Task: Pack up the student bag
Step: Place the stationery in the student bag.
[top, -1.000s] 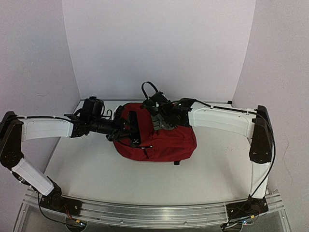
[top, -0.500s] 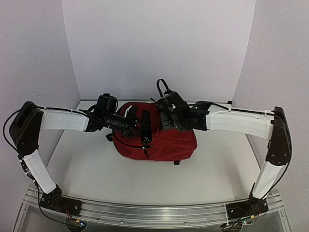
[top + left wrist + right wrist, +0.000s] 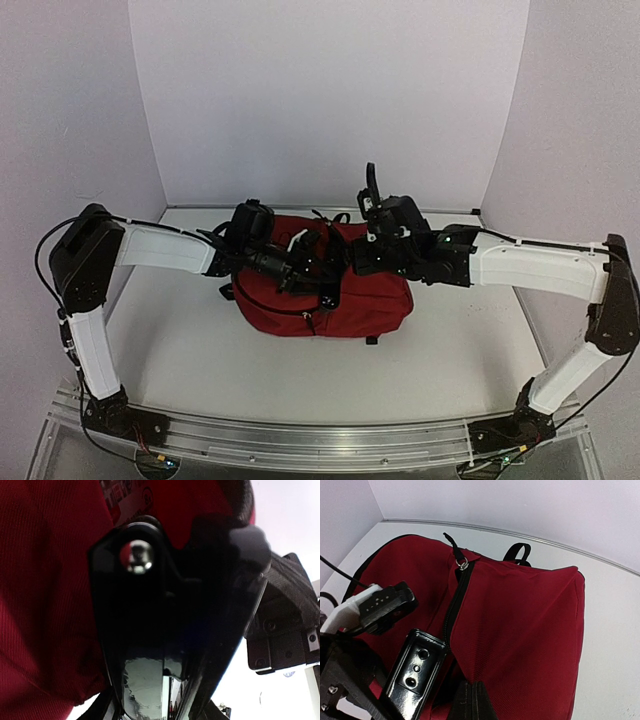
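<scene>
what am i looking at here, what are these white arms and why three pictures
Two robot arms are bolted to the near edge of a table; each ends in a two-finger gripper. The wide picture is from a fixed camera above and behind them. The other two come from cameras on the wrists, hence the close-ups. On the table lies a red bag. Both grippers are at its top: the left gripper by the zip, whether holding anything I cannot tell; the right gripper is shut, perhaps pinching fabric.
</scene>
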Robot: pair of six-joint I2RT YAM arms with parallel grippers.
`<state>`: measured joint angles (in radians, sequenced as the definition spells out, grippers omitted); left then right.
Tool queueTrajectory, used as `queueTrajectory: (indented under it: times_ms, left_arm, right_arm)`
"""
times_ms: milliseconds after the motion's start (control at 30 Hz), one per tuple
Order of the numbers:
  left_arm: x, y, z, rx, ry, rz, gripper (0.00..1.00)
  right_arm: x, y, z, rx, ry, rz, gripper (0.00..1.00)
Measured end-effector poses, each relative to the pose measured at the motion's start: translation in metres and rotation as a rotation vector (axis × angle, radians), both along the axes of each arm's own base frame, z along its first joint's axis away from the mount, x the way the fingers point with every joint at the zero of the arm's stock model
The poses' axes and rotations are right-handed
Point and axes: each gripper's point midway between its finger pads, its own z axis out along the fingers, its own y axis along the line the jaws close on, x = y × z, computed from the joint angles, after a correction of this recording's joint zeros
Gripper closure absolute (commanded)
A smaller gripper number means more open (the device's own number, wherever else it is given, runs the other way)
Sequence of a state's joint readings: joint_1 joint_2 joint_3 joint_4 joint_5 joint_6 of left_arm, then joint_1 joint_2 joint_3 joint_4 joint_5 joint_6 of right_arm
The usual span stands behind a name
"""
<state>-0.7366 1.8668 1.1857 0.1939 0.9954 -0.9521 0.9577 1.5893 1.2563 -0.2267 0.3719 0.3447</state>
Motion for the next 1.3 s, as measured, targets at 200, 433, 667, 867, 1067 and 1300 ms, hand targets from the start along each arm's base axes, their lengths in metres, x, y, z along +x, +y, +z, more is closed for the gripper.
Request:
queueTrajectory:
  times_ms: [200, 433, 667, 867, 1067, 1300]
  left_arm:
    - [0.012, -0.012, -0.003, -0.012, 0.015, -0.031, 0.96]
    - [0.036, -0.02, -0.011, -0.01, 0.032, -0.023, 0.97]
    - [0.057, -0.032, -0.007, -0.022, 0.019, 0.015, 0.96]
    - [0.075, -0.037, -0.002, -0.025, 0.003, 0.079, 0.96]
    - [0.085, -0.04, -0.002, -0.024, -0.025, 0.114, 0.95]
    - [0.096, -0.042, -0.003, 0.0, -0.091, 0.13, 0.96]
  right_arm:
    - [-0.008, -0.003, 0.001, 0.021, -0.002, 0.051, 1.0]
    - [-0.014, 0.0, -0.003, 0.051, 0.005, 0.099, 1.0]
    - [-0.013, 0.004, -0.008, 0.102, 0.005, 0.109, 1.0]
    - [-0.014, 0.006, -0.011, 0.14, 0.004, 0.107, 1.0]
    - [-0.014, 0.006, -0.013, 0.175, 0.001, 0.096, 1.0]
    - [-0.012, 0.006, -0.013, 0.201, 0.004, 0.085, 1.0]
